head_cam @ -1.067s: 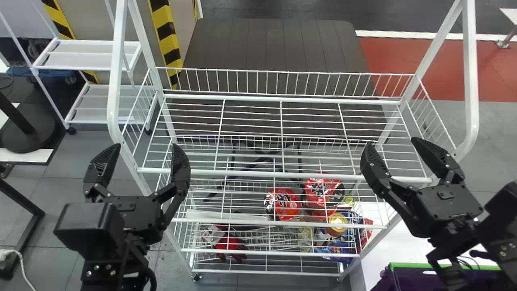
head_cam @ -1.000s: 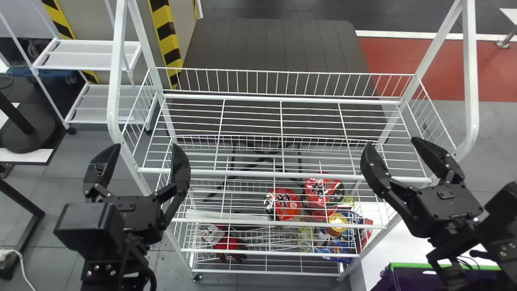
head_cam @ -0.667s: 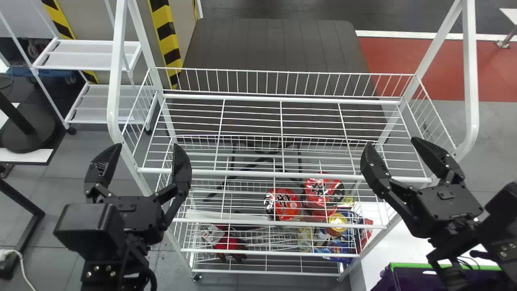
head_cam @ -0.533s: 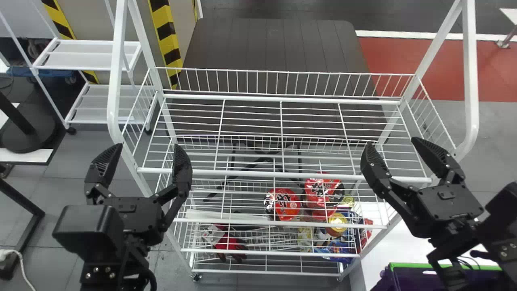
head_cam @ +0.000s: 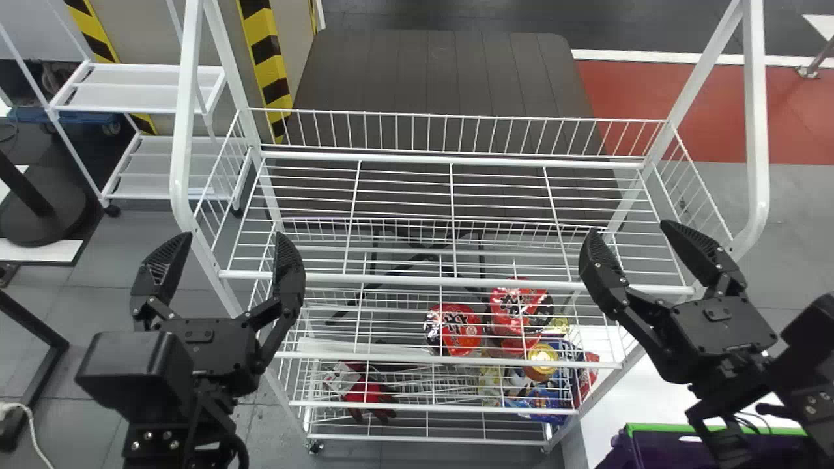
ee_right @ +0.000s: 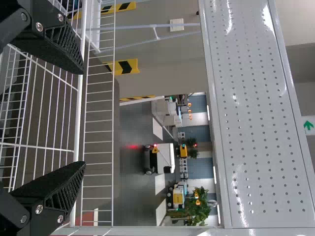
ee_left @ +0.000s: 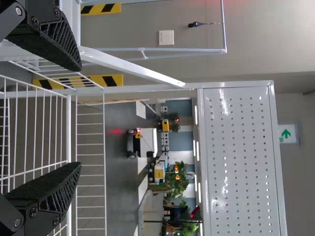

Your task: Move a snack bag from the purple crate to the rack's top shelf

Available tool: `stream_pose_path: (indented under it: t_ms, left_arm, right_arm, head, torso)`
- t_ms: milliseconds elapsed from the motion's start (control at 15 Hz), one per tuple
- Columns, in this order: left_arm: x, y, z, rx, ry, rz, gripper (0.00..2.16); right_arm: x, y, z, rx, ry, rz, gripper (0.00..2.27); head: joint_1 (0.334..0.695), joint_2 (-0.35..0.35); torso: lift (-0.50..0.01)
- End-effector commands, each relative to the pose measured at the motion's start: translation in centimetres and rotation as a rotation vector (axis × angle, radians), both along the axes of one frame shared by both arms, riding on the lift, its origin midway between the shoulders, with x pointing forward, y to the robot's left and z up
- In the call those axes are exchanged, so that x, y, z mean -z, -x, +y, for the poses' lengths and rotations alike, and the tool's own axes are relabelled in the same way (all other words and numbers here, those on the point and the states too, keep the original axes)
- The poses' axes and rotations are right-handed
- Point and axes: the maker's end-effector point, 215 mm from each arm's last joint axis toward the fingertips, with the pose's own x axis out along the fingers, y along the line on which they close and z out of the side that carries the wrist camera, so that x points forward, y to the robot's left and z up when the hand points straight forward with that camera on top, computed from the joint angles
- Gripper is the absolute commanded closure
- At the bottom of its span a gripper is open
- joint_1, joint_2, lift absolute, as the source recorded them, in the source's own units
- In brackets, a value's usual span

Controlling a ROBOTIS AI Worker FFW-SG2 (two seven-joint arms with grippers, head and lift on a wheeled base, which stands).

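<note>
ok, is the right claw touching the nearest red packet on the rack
Apart. The head view shows floor and wire bars between the right claw and that red packet, which lies lower down in the rack.

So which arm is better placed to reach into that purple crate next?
Probably the right arm: the crate is on its side, and its jaws stand open and empty. The left arm has open jaws too, but hangs by the rack's other end.

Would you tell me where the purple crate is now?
In the head view, the purple crate is at the bottom right, beside the white surface and partly behind the right arm.
</note>
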Motion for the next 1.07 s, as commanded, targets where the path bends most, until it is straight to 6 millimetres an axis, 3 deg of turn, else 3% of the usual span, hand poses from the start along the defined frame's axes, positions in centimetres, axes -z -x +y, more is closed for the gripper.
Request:
stream_pose_path:
  t_ms: [0,1000]
  left_arm:
    - [0.06,0.0,0.07,-0.003,0.004,0.001,0.14]
    - [0.19,-0.07,-0.02,-0.001,0.005,0.003,0.14]
  right_arm:
    - [-0.37,0.05,-0.08,0.006,-0.01,-0.012,0.17]
    - [0.41,0.18,-0.16,0.0,-0.006,0.002,0.17]
  head:
    - [0.695,-0.016]
    - [0.695,-0.018]
  torso:
    - [-0.013]
    - [-0.073]
